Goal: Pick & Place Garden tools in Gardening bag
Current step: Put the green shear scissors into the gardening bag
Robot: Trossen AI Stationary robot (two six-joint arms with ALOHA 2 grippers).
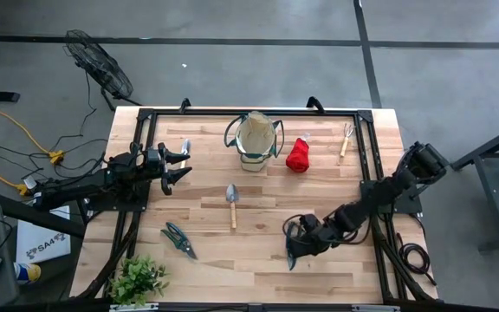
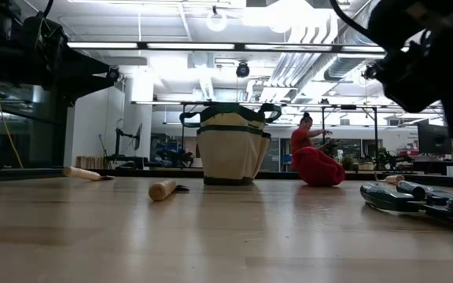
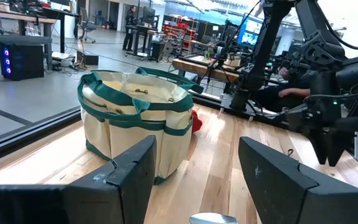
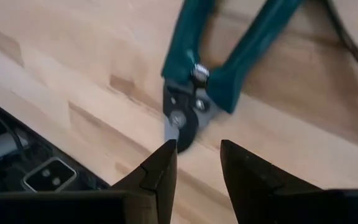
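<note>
The beige gardening bag (image 1: 255,139) with green trim stands upright at the table's far middle. A red bundle (image 1: 298,154) and a hand fork (image 1: 346,139) lie to its right. A trowel (image 1: 231,201) lies mid-table, and green-handled shears (image 1: 178,240) lie nearer the front left. A second pair of green-handled shears (image 4: 229,56) lies flat near the front right. My right gripper (image 4: 197,152) slants down over their blade end, open, with nothing between its fingers. My left gripper (image 1: 176,165) stands open and level at the left, facing the bag (image 3: 135,118).
A leafy plant (image 1: 137,279) sits at the front left corner. Another wooden-handled tool (image 1: 184,152) lies by my left gripper. A black frame (image 1: 366,156) runs along the table's sides. Bare wood lies between the trowel and the right shears (image 2: 403,195).
</note>
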